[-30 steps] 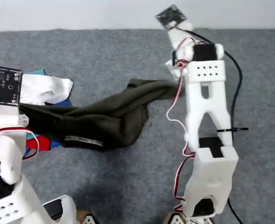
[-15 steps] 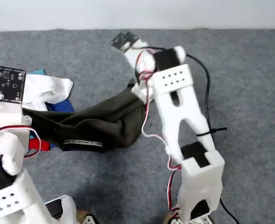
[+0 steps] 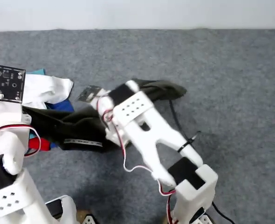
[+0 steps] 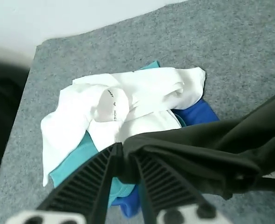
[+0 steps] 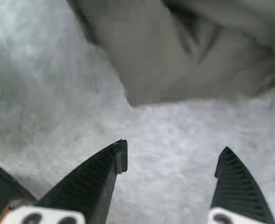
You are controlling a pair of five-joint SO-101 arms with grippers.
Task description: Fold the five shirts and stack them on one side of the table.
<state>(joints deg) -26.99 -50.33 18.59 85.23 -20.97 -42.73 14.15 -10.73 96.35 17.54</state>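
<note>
**Dark shirt (image 3: pixel 81 126) pinched at one end, right jaws empty**

High view: the dark shirt lies across the grey mat (image 3: pixel 230 70), its long axis running side to side, from beside the pile of other shirts to a loose end well out toward the right. The right arm (image 3: pixel 142 121) lies over its middle.

Left wrist view: the left gripper (image 4: pixel 126 156) is clamped on a fold of the dark shirt (image 4: pixel 212 154). Just beyond sit the white shirt (image 4: pixel 128 102), teal shirt (image 4: pixel 77 158) and blue shirt (image 4: pixel 198 112), heaped together.

Right wrist view: the right gripper (image 5: pixel 175 149) stands wide and holds nothing. The cloth's edge (image 5: pixel 175 60) lies just ahead of its fingertips, with bare mat between the jaws. A next grasp would likely need it to go forward onto that edge.
</note>
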